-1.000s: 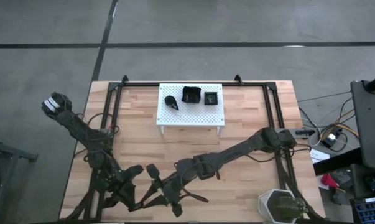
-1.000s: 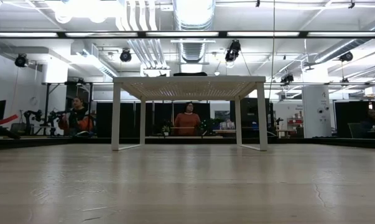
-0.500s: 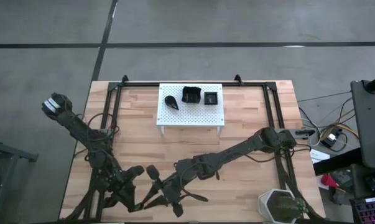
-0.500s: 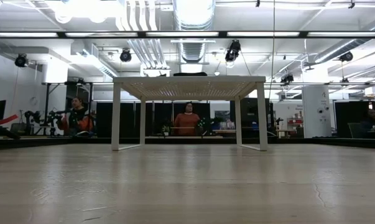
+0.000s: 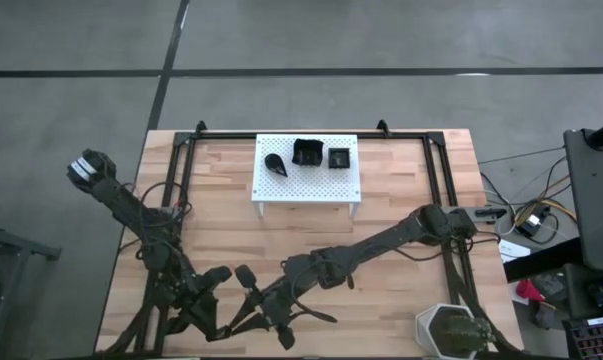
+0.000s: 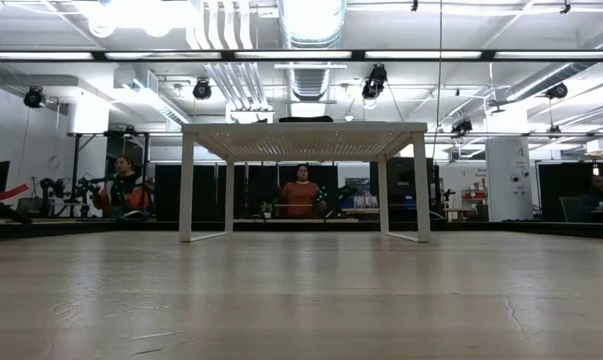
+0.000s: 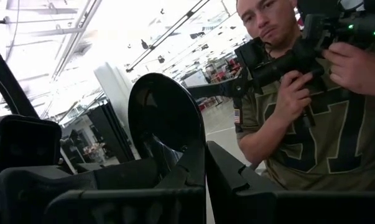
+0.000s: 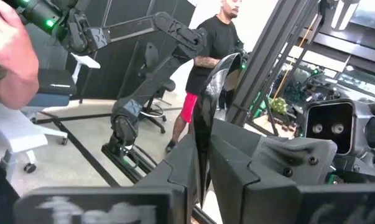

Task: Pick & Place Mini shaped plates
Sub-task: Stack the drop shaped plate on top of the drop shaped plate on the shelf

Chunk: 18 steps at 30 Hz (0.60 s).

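Both grippers sit at the table's near edge — the left gripper (image 7: 196, 180) clenched on a teardrop plate (image 7: 165, 121), the right gripper (image 8: 203, 168) pinching the same plate (image 8: 212, 93) edge-on. The white stand (image 5: 271, 185) lies far, straight ahead.

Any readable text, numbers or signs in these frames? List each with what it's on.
"7": last digit of a large number on the person's shirt, left wrist view; the digit before it is half hidden and cannot be read.
Flag patch on that shirt's sleeve: a sign only, too small to read any words.
Everything else: no readable text.
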Each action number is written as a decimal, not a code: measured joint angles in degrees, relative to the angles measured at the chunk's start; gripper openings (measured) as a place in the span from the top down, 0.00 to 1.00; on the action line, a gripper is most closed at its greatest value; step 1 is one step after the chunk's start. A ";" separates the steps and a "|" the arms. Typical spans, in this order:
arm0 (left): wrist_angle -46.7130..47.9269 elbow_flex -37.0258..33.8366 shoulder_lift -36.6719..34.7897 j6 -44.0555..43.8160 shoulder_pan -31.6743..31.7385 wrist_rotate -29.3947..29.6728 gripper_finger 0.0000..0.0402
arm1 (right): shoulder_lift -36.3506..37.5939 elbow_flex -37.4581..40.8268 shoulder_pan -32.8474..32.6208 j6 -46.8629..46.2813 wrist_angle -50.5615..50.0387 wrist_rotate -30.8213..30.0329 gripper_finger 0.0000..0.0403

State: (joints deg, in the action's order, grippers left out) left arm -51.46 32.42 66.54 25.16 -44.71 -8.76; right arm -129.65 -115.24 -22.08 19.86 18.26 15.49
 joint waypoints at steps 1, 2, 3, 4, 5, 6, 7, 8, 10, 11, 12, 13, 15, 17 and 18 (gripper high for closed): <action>0.00 0.00 0.00 0.14 0.00 0.29 1.00 | 0.02 -0.02 0.01 -0.15 0.00 0.00 0.91; -0.01 0.00 0.00 0.24 0.00 0.39 1.00 | 0.03 -0.01 0.02 -0.23 0.00 0.02 0.92; -0.04 0.00 0.00 0.25 0.00 0.47 1.00 | 0.03 -0.01 0.00 -0.27 0.00 0.08 0.94; -0.07 0.00 -0.02 0.25 -0.02 0.49 1.00 | 0.03 -0.02 -0.02 -0.29 0.00 0.23 0.96; -0.04 0.00 -0.02 0.23 0.00 0.51 1.00 | 0.03 0.00 -0.05 -0.32 0.00 0.24 0.97; -0.04 0.00 -0.02 0.23 0.00 0.55 1.00 | 0.03 -0.01 -0.07 -0.37 0.00 0.24 0.97; -0.03 0.00 -0.02 0.21 -0.01 0.61 1.00 | 0.03 0.00 -0.07 -0.37 -0.02 0.22 0.97; -0.04 0.00 -0.02 0.07 0.00 0.68 1.00 | 0.03 -0.02 -0.07 -0.37 -0.02 0.24 0.98; -0.12 0.00 -0.02 -0.34 -0.01 0.77 1.00 | 0.03 0.00 -0.07 -0.41 -0.04 0.24 0.98; -0.28 0.00 -0.02 -0.74 -0.02 0.83 1.00 | 0.04 -0.02 -0.07 -0.58 -0.06 0.25 0.98; -0.68 0.00 -0.02 -1.31 0.00 0.99 1.00 | 0.04 -0.01 -0.07 -0.70 -0.05 0.24 0.98; -1.11 0.00 -0.02 -1.99 0.00 1.31 0.99 | 0.05 -0.02 -0.07 -0.95 -0.04 0.24 0.98; -1.84 0.00 -0.02 -3.33 0.00 2.89 0.97 | 0.08 -0.27 -0.07 -1.33 -0.13 0.59 0.98; -2.05 0.00 -0.04 -4.32 0.02 4.59 0.92 | 0.16 -0.30 -0.06 -1.67 -0.26 1.47 0.98; -2.04 0.00 -0.04 -4.55 0.04 4.97 0.89 | 0.16 -0.30 -0.02 -1.71 -0.28 1.72 0.98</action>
State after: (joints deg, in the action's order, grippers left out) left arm -53.50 32.42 66.50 20.61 -44.66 -3.79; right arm -129.49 -115.55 -22.11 18.15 17.98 17.20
